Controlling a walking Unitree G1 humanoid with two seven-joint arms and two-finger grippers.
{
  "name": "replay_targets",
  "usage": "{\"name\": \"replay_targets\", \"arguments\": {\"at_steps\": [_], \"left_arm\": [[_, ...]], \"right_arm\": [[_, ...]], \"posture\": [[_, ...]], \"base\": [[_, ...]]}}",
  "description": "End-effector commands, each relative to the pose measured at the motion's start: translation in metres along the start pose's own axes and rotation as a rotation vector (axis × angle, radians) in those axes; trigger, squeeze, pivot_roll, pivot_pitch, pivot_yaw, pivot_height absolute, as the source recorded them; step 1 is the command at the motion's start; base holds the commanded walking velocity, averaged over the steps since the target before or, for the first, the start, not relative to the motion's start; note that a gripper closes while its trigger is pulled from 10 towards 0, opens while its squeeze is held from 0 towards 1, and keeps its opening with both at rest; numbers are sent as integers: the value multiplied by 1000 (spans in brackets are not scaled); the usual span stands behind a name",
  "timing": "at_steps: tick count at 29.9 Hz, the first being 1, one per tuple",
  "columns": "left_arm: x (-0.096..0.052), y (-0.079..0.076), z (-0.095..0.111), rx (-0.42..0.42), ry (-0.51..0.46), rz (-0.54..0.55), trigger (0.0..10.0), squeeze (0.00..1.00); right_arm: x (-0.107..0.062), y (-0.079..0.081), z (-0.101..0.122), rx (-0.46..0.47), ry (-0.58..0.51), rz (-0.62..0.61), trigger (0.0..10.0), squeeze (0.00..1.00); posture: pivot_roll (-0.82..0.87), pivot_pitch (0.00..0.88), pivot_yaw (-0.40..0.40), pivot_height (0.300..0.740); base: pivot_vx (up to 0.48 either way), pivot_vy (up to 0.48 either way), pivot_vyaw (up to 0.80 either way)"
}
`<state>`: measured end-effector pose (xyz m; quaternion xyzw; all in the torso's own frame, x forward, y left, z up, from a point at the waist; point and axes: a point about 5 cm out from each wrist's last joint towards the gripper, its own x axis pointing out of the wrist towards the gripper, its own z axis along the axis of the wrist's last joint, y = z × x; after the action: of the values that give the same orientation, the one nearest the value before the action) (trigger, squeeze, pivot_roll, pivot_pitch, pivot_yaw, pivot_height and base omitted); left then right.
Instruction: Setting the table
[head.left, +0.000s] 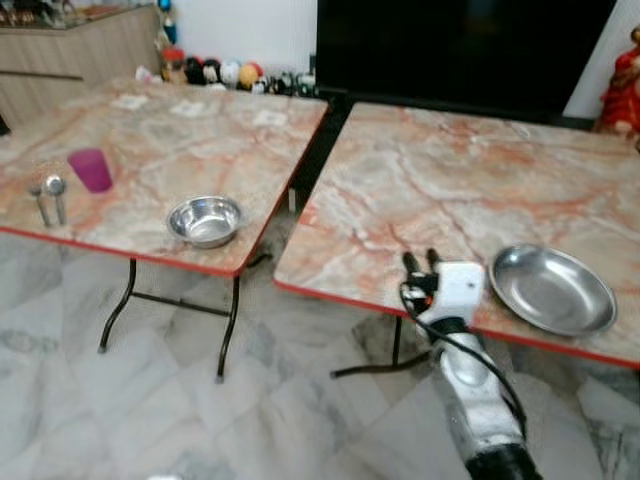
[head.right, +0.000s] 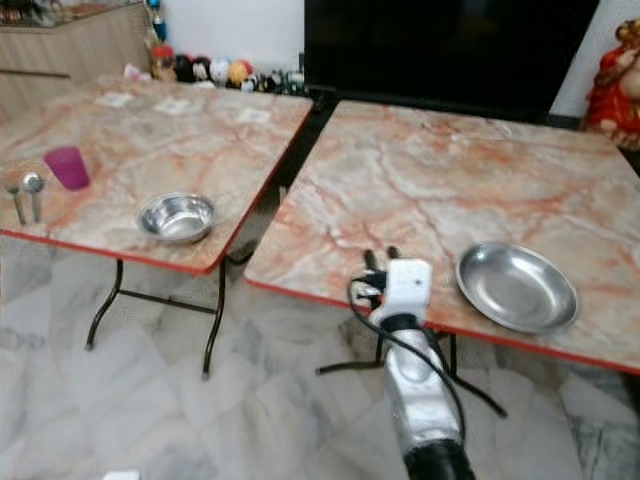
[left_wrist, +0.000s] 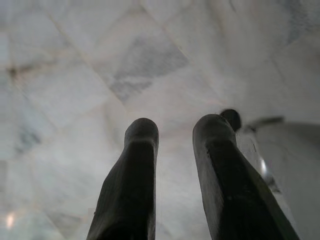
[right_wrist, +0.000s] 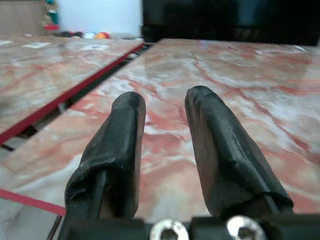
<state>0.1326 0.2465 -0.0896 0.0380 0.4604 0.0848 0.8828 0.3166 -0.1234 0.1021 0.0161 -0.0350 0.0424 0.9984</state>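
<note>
The right claw was held narrowly parted and empty over the right table's near edge, left of the steel plate. The left claw, likewise narrowly parted, was pointed at the floor.

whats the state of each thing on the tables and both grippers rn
steel plate: flat on right table, empty
steel bowl: upright on left table, empty
pink cup: upright on left table
fork and spoon: lying beside the cup
right gripper: open, empty, over right table's front edge
left gripper: open, empty, over the floor
</note>
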Motion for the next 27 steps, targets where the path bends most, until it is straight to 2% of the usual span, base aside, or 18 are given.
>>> {"name": "replay_targets", "arguments": {"at_steps": [1,23,27], "left_arm": [[0,-8,-4,-7,14,-18,10000,0],[-1,-7,-7,2,20,-20,10000,0],[-2,-7,-7,17,21,-19,10000,0]], "right_arm": [[1,-3,3,3,3,-27,10000,0],[10,4,5,30,8,-46,10000,0],[10,6,4,34,12,-42,10000,0]], "posture": [[-33,0,-15,740],[-18,0,-11,740],[-15,0,-11,740]], "base": [[0,480,0],[0,480,0],[0,290,0]]}}
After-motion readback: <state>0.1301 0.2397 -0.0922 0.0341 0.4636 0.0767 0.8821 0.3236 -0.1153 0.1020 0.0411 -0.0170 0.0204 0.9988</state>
